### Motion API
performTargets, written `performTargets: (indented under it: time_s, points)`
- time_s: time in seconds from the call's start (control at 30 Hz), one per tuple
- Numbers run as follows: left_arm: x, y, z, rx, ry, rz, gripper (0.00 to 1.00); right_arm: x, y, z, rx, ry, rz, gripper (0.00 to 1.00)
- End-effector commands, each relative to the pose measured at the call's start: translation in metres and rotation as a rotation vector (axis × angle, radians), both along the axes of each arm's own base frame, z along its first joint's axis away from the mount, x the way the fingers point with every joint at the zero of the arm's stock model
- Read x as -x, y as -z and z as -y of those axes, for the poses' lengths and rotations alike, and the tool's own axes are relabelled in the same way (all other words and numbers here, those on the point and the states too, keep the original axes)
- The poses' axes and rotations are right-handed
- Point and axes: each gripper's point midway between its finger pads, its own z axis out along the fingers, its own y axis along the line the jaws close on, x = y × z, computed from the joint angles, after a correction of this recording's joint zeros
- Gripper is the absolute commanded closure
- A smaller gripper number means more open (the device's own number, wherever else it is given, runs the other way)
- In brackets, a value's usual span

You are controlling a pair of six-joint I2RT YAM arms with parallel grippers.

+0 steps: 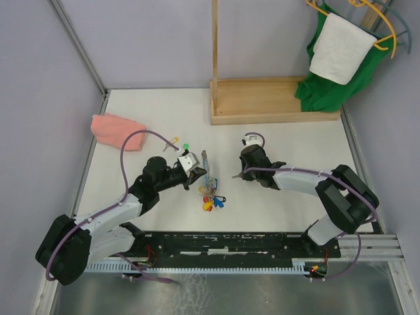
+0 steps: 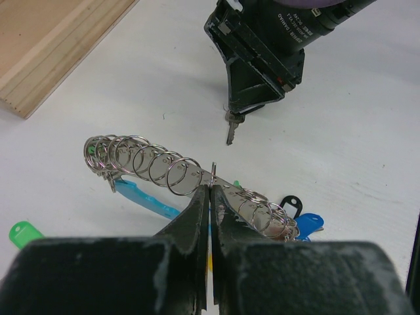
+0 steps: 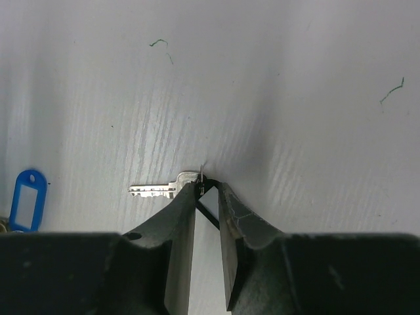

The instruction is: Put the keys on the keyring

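Observation:
The keyring [image 1: 209, 180] is held up above mid-table as a long silvery strip strung with small rings and coloured tags. My left gripper [image 1: 193, 173] is shut on its middle; in the left wrist view the jaws [image 2: 211, 187] pinch the strip between the rings [image 2: 144, 161]. My right gripper [image 1: 237, 174] is partly open over a silver key [image 3: 156, 190] with a black tag [image 3: 209, 213]. The blade sticks out left, on the table. This key [image 2: 231, 130] lies a short way beyond the keyring. A green-headed key [image 1: 186, 147] and a yellow one [image 1: 172, 141] lie loose behind the left gripper.
A pink cloth [image 1: 117, 130] lies at the back left. A wooden rack base [image 1: 272, 102] stands at the back, with a green garment and a white towel [image 1: 338, 56] hanging at the back right. Grey walls close in the left and right sides.

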Motion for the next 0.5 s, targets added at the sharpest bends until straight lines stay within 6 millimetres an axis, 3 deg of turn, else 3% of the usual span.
performTargets:
  time_s: [0.0,0.27,0.47]
  points:
    - [-0.003,-0.027,0.006,0.057,0.014,0.067,0.97,-0.010,-0.005,-0.007,-0.028,0.029,0.032,0.72]
    - [-0.003,-0.027,0.007,0.059,0.017,0.066,0.97,-0.010,0.000,-0.008,-0.022,0.024,0.024,0.78]
    - [-0.003,-0.027,0.007,0.058,0.017,0.066,0.97,-0.013,-0.011,-0.010,-0.044,0.031,0.050,0.76]
